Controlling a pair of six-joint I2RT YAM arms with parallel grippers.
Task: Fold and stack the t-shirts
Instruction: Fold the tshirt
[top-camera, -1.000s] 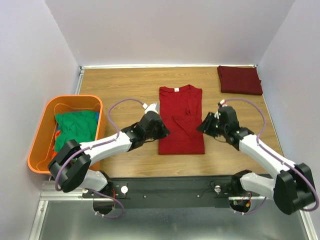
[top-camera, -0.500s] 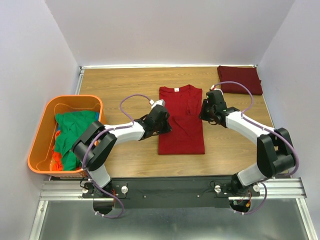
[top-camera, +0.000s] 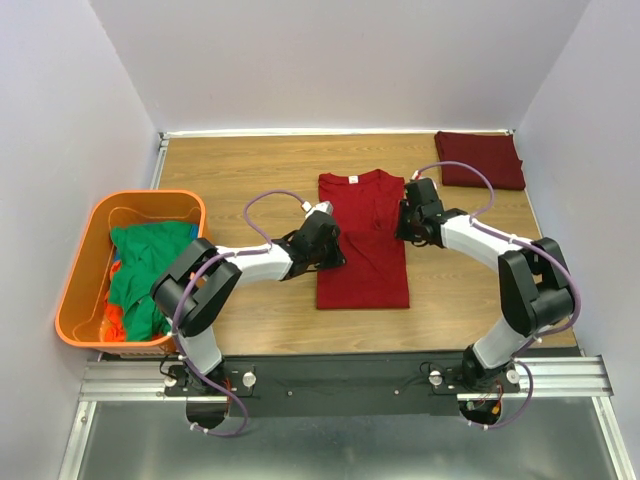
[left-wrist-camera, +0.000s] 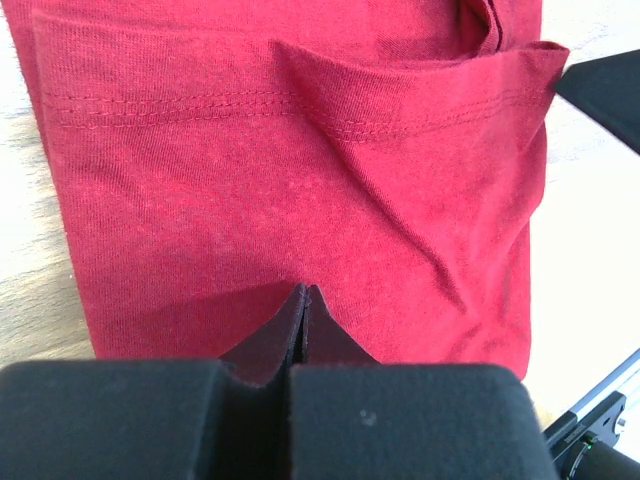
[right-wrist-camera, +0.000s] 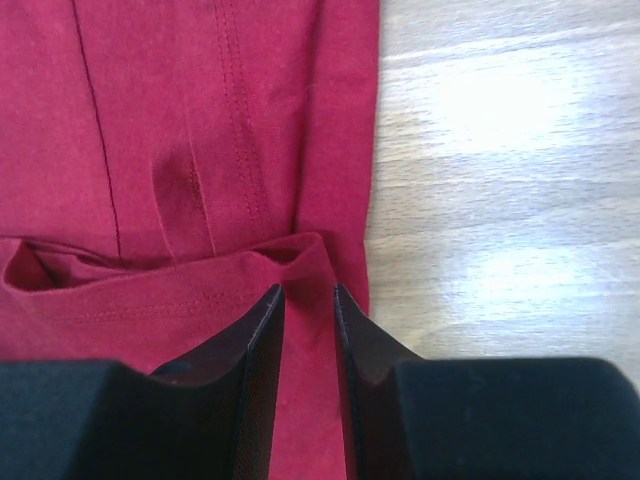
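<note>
Top view: red t-shirt (top-camera: 362, 240) lies mid-table (top-camera: 250, 170), bare wood on every side. Maroon t-shirt (top-camera: 479, 160) folded at far right corner. Green t-shirts (top-camera: 150, 260) in orange tub (top-camera: 150, 194), left edge.
Left wrist: left end effector (left-wrist-camera: 303, 300) clenched, tips on red cloth.
Right wrist: right end effector (right-wrist-camera: 308, 295) narrowly parted, straddling fold at shirt's edge, bare table alongside.

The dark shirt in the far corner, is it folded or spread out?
Folded: the maroon t-shirt is a compact rectangle with no sleeves or collar showing, much shorter than the red t-shirt.
</note>
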